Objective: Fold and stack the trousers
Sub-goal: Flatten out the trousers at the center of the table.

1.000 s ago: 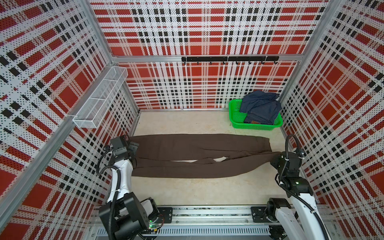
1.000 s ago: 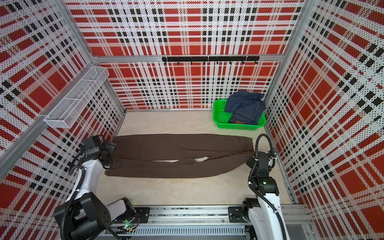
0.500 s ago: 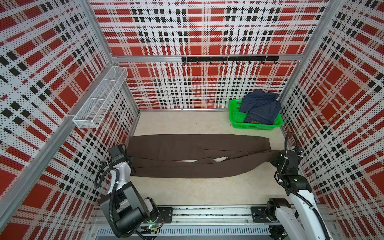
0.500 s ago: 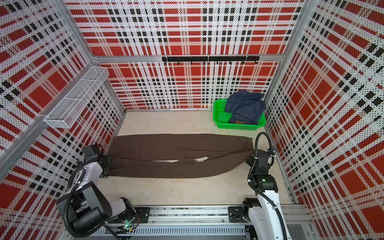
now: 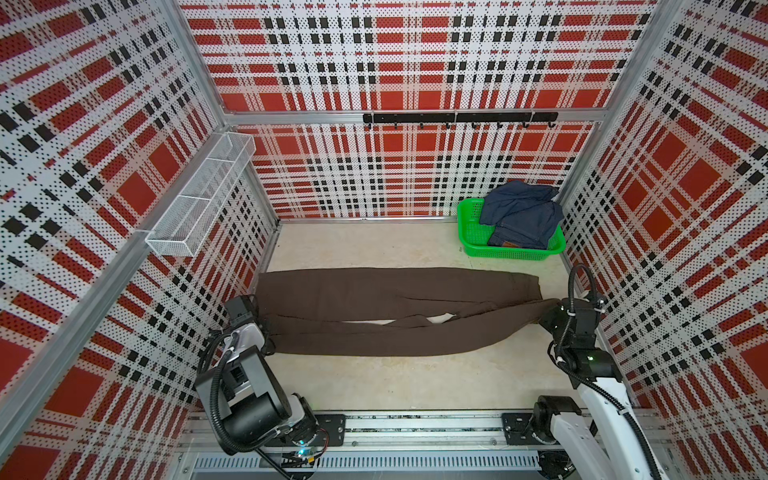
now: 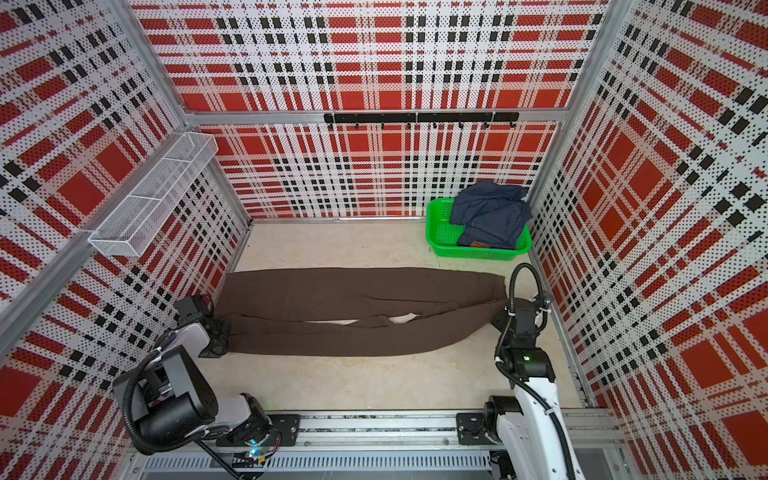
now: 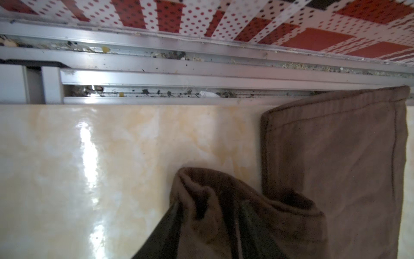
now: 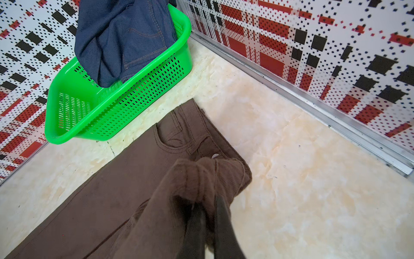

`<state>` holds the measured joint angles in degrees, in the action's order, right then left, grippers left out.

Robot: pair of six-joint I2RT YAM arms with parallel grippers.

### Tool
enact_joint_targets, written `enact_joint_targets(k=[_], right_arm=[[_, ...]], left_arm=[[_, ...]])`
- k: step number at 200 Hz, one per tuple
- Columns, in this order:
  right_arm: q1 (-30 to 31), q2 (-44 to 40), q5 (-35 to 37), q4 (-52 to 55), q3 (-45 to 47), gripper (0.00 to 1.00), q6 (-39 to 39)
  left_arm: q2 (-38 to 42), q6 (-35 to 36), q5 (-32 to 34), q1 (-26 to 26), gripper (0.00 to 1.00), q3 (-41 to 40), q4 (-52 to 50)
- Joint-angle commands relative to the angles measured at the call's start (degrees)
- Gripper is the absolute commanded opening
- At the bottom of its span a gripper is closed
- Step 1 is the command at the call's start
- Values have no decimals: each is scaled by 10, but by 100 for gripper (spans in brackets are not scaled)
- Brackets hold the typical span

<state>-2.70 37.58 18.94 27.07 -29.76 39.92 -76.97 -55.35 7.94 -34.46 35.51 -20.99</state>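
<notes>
Long dark brown trousers [image 5: 374, 307] of plain matte cloth lie stretched across the pale marbled table [image 5: 395, 382]. The waist end is just beside the green plastic basket [image 5: 511, 254]; the leg hems are well apart from it. Near the basket, the right hand [image 8: 209, 215] is clamped tight on bunched waistband cloth. At the end far from the basket, the left hand [image 7: 210, 208] pinches one leg hem between its fingers. Blue denim jeans [image 5: 519, 212] are heaped in the basket.

Bright, even light; soft shadows.
Glare streaks the floor [image 7: 89, 145] in the left wrist view; top views bend at edges.
</notes>
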Motion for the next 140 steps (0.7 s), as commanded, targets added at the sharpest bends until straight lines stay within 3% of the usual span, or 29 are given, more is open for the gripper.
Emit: enact_joint_targets(k=[1,24,67,86,116,140], right_arm=[[-4,3,9,-20,6,0,-1],[-5,5,12,-23,3,0,-2],[-4,7,59,-20,-34,0,-32],[-6,9,88,-24,-53,0,-50],[-15,15,109,-34,-65,0,-66],[-19,15,107,-37,-61,0,-62]], left_arm=[[-12,-1,-5,-7,26,-6,18],[-5,0,-26,-11,0,-3,20],[79,7,-67,-32,0,82,-34],[109,13,-84,-74,0,132,-53],[97,27,-127,-157,0,179,-63],[77,21,-160,-162,0,176,-63]])
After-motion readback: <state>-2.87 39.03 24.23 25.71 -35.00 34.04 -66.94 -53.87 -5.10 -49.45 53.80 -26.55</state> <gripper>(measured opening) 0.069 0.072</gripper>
